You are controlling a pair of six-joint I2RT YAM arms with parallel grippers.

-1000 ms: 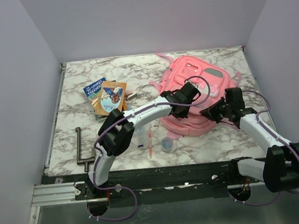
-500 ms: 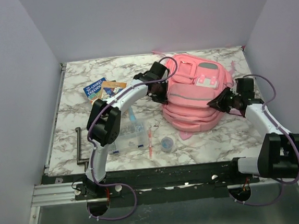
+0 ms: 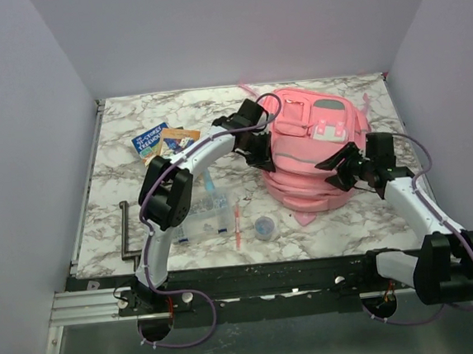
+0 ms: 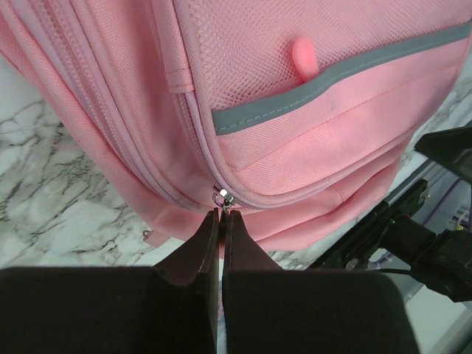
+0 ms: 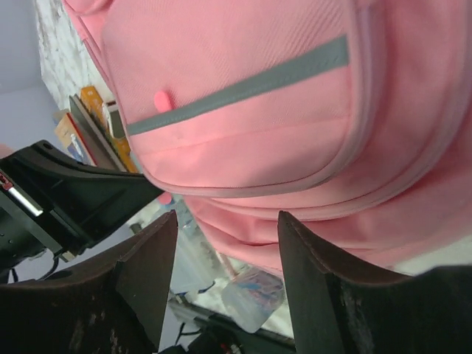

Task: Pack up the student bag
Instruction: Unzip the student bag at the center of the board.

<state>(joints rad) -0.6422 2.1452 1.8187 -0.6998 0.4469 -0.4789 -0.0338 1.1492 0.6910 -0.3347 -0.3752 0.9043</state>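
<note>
At the left side of the bag [image 3: 317, 149] | step, likely: unzipping | left fingers [image 4: 206, 240] pressed together at zip pull [image 4: 220, 196] | right fingers [image 5: 147, 273] spread by its right side | next: needs a firm pinch, then a drag along the track

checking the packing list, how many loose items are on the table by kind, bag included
student bag: 1
books: 2
clear compartment box: 1
red pen: 1
small round container: 1
light blue item: 1
total: at least 7
</note>
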